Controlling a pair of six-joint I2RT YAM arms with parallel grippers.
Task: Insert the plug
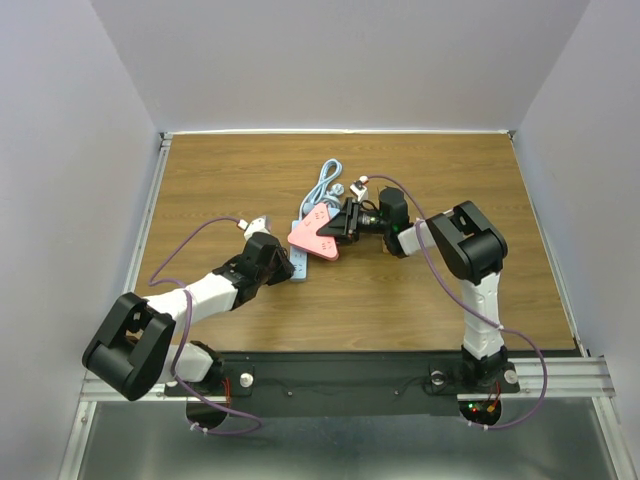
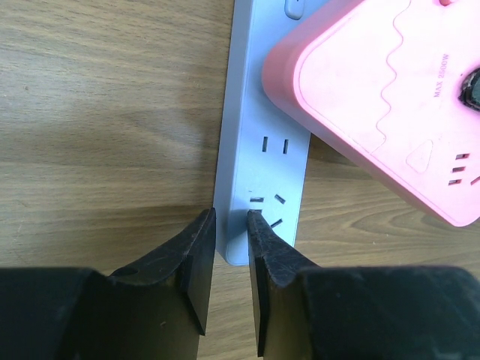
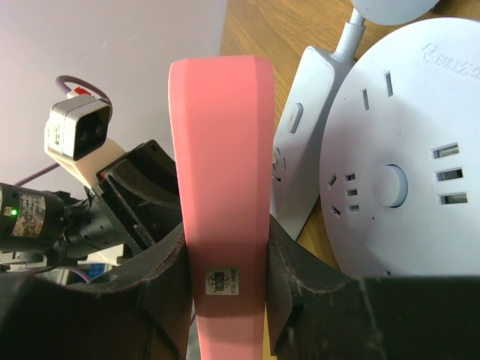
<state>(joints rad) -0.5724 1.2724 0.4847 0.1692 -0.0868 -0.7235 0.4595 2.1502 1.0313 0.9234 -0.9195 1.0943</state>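
Note:
A pink triangular plug adapter [image 1: 314, 236] hangs over the far part of a white power strip [image 1: 301, 264]. My right gripper [image 1: 338, 226] is shut on the adapter's edge. In the right wrist view the adapter [image 3: 221, 150] stands between the fingers [image 3: 300, 277]. In the left wrist view the adapter [image 2: 375, 97] covers the strip [image 2: 259, 150] above its free sockets. My left gripper [image 2: 231, 225] sits at the strip's near end, fingers [image 2: 274, 255] close together on its left edge.
A round white socket hub [image 3: 405, 150] lies right of the strip [image 3: 300, 150] in the right wrist view. A coiled pale blue cable [image 1: 324, 184] lies behind the adapter. The left wrist camera [image 3: 75, 135] is close beside the pink adapter.

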